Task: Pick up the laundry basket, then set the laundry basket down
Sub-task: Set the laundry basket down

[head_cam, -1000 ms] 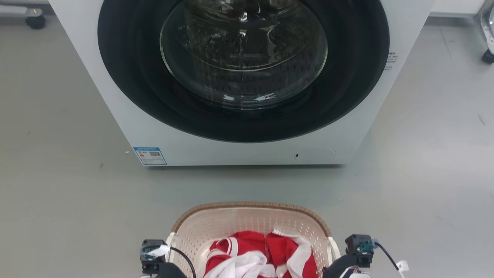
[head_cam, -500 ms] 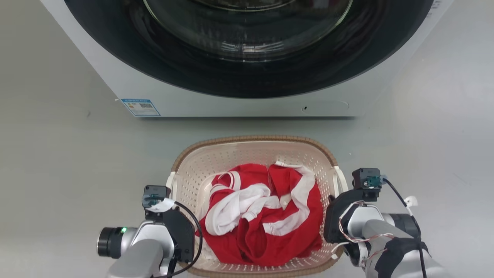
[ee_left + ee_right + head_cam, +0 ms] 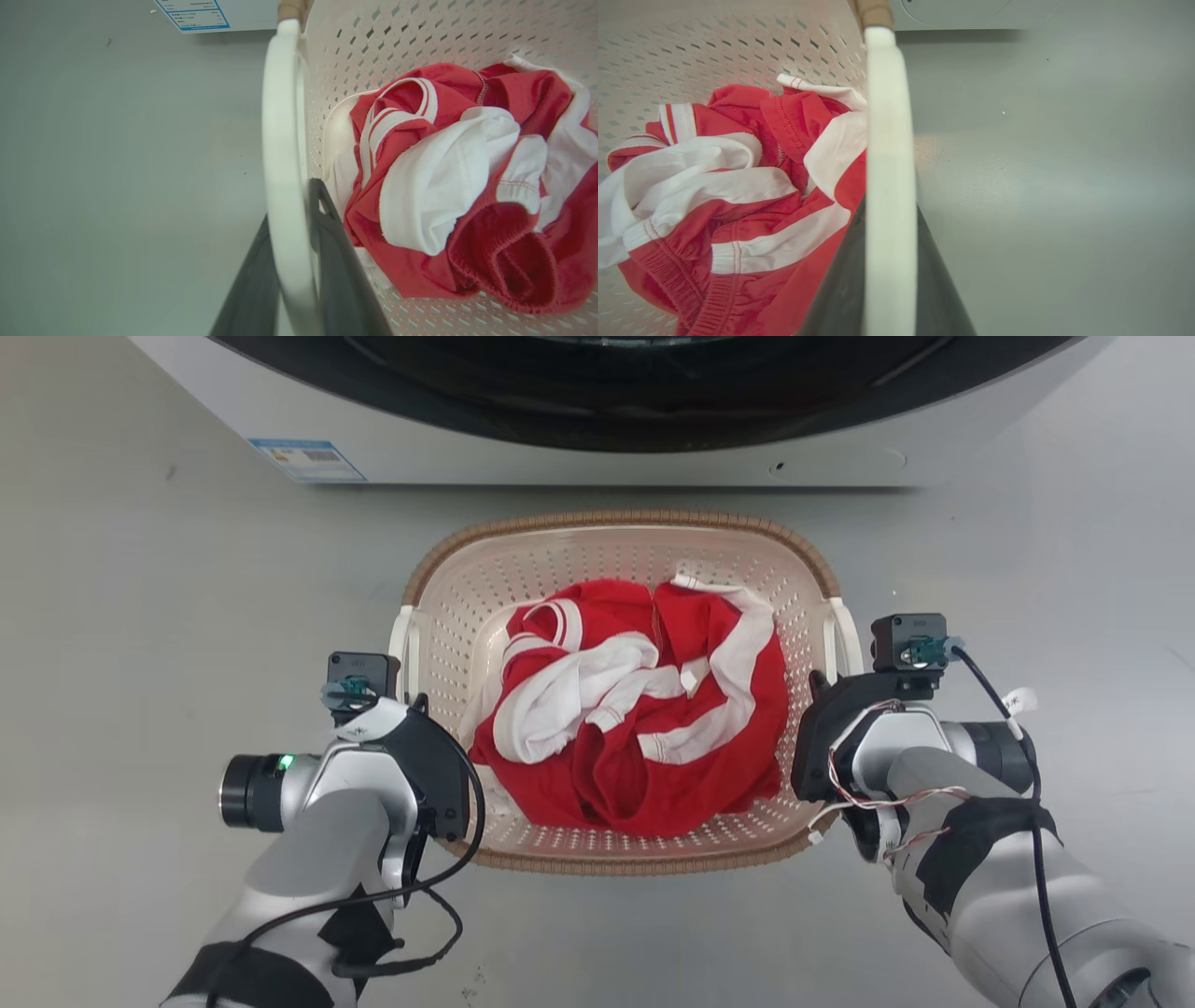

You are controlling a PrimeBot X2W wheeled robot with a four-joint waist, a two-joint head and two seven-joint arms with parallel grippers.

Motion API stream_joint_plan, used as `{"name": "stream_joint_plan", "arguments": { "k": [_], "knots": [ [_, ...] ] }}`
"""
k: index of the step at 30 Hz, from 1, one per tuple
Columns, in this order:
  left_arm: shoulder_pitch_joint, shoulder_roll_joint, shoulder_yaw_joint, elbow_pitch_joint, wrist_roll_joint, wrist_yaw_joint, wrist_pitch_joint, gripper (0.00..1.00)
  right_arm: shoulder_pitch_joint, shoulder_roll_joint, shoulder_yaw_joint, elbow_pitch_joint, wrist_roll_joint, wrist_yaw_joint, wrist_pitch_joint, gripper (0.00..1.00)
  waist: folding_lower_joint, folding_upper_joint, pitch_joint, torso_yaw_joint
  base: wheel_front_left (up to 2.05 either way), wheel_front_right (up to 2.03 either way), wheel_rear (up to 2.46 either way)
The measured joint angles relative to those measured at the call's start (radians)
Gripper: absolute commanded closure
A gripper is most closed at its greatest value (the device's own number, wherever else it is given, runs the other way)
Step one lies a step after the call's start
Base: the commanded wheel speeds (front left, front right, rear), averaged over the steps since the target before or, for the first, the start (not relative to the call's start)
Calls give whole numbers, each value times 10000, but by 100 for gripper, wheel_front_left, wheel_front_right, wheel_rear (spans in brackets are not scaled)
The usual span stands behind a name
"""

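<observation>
Cream perforated plastic with a brown woven-look rim: the laundry basket (image 3: 616, 519) is sitting mid-frame in the head view, just below the washer (image 3: 597, 462) running along the top edge; grey floor (image 3: 140, 616) is showing all round it.

Left gripper (image 3: 290, 219) is pinching the basket's left handle (image 3: 280, 130), one dark finger inside the wall, one outside, both pressing on the white bar; right gripper (image 3: 889, 210) is clamping the right handle (image 3: 887, 93) the same way, one finger on each side. So I'm reading the grasp as done on both sides.

Lift status: the views aren't telling me whether the base is off the floor or resting on it; no clear gap is showing under it. Whatever is left of the lift, the set-down and the release of both handles are looking not yet done, since both claws are gripping.

Contents: one crumpled red garment with white bands (image 3: 635, 709) is lying loose on the bottom, bunching toward the centre and lower half of the basket; it's staying below rim level, nothing hanging over the edge; bare perforated wall is showing in the upper part. In the left wrist view the cloth is lying just beside the inner finger; contact I can't tell.

A blue label (image 3: 306, 459) is showing on the washer at upper left of the frame.
</observation>
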Motion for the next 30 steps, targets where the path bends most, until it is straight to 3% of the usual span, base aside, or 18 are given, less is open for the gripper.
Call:
{"name": "stream_joint_plan", "arguments": {
  "k": [18, 30],
  "knots": [
    [-1534, -17, 155, -23, 157, 77, -445, 100, -1515, -142, 23, 314, -326, 90, -556, 100, -1, 0, 2559, 125, 0, 0, 0],
    [-2076, -17, 309, 182, 174, 84, -892, 100, -2088, -138, 29, 405, -491, 163, -1141, 100, -5, -5, 3335, 198, 0, 0, 0]
  ]
}}
